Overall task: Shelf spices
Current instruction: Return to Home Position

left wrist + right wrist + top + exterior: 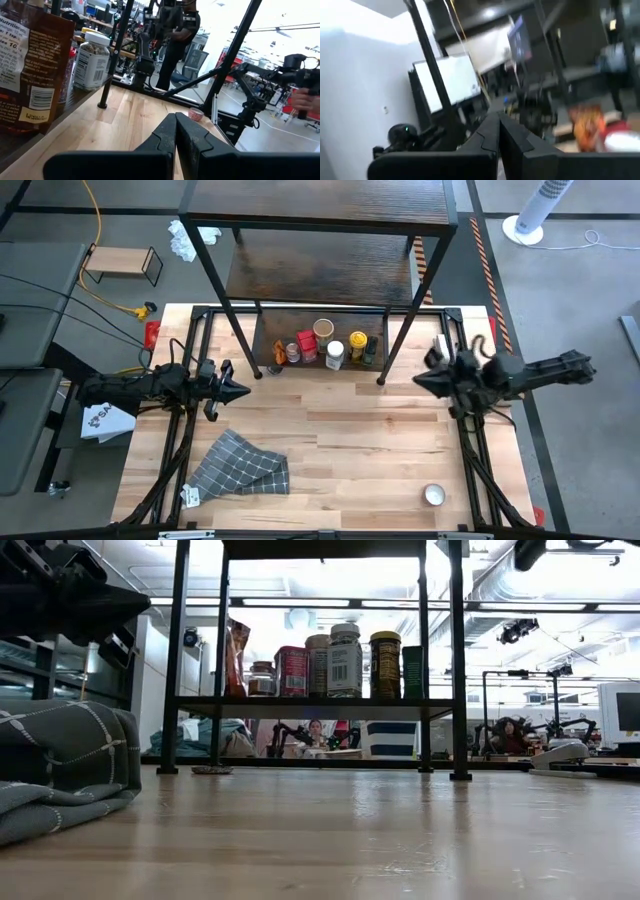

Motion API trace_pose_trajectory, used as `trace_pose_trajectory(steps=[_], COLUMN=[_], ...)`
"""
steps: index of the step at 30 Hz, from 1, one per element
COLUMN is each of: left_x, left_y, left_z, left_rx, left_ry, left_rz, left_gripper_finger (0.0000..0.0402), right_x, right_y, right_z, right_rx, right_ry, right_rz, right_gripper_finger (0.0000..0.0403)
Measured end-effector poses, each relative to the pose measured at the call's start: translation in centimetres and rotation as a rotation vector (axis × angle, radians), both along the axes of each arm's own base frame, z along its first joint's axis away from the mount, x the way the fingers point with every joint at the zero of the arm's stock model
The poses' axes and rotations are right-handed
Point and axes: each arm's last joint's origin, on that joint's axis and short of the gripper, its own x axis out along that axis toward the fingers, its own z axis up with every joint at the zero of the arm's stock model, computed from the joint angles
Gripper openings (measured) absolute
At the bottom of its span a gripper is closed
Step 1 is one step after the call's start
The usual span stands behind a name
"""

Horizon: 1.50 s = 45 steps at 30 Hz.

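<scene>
Two dark grippers hover over a light wooden table [350, 440], one at each side, both pointing inward toward the middle. The left gripper [243, 391] has its fingers pressed together tip to tip and holds nothing; its wrist view shows the two dark fingers [165, 137] meeting with no gap. The right gripper [418, 382] is the same, with its fingers [487, 137] together and nothing between them. Both are well apart from any object.

Between the two grippers, and a little farther back, stands the shelf [330, 210], a tall unit of dark brown boards on a thin black frame, its near legs resting on the table. The spices [325, 345] stand in a tight row on its lowest board. They include a tan-lidded jar [323, 330], a red container [307, 345], a white-lidded jar [334, 355], a yellow-lidded jar [358, 343] and a dark green container [372, 348]. A brown pouch [30, 65] stands at the left end of the row.

Near the left front of the table lies a crumpled grey checked cloth [240, 465]. At the near right sits a small round container [433, 496], alone.

Beyond the table, a small light-wood stand [120, 262] sits on the floor to the far left, and a white fan [530, 220] to the far right. A person [177, 35] stands in the room behind.
</scene>
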Motion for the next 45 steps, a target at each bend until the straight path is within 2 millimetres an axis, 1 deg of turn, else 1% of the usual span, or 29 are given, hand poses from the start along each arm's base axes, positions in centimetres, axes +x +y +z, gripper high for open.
trace_pose_trajectory(steps=[3, 6, 11, 15, 20, 23, 26, 30, 35, 38, 42, 45], left_x=[0.0, 0.0, 0.0, 0.0, 0.0, 0.0, 0.0, 0.0, 0.0, 0.0, 0.0, 0.0], left_y=[0.0, 0.0, 0.0, 0.0, 0.0, 0.0, 0.0, 0.0, 0.0, 0.0, 0.0, 0.0], left_z=[0.0, 0.0, 0.0, 0.0, 0.0, 0.0, 0.0, 0.0, 0.0, 0.0, 0.0, 0.0], left_rx=[0.0, 0.0, 0.0, 0.0, 0.0, 0.0, 0.0, 0.0, 0.0, 0.0, 0.0, 0.0], left_ry=[0.0, 0.0, 0.0, 0.0, 0.0, 0.0, 0.0, 0.0, 0.0, 0.0, 0.001, 0.001], left_rz=[0.0, 0.0, 0.0, 0.0, 0.0, 0.0, 0.0, 0.0, 0.0, 0.0, 0.0, 0.0], left_gripper_finger=[0.0005, 0.0005, 0.0005, 0.0005, 0.0005, 0.0005, 0.0005, 0.0005, 0.0005, 0.0005, 0.0005, 0.0005], right_x=[-1.5, -2.3, -2.2, -1.7, -0.4, 0.7, 1.3, 1.1, 0.8, 0.6, 0.7, 0.7], right_y=[0.1, 0.2, 0.1, -0.1, -0.8, -1.4, -2.1, -2.6, -2.6, -2.5, -2.4, -2.5], right_z=[0.6, 0.2, -1.5, -2.1, -2.6, -3.8, -5.2, -6.8, -9.4, -10.6, -11.0, -11.2], right_rx=[-0.089, -0.206, -0.353, -0.445, -0.442, -0.43, -0.377, -0.315, -0.335, -0.332, -0.432, -0.499], right_ry=[-0.068, -0.045, 0.105, 0.136, 0.17, 0.144, 0.088, 0.024, 0.056, 0.089, 0.109, 0.141], right_rz=[0.006, -0.001, -0.001, 0.029, 0.113, 0.121, 0.085, 0.056, 0.056, 0.036, -0.027, -0.106], right_gripper_finger=[0.0, 0.0, 0.0, 0.0, 0.0, 0.0, 0.0, 0.0, 0.0, 0.0, 0.0, 0.0])
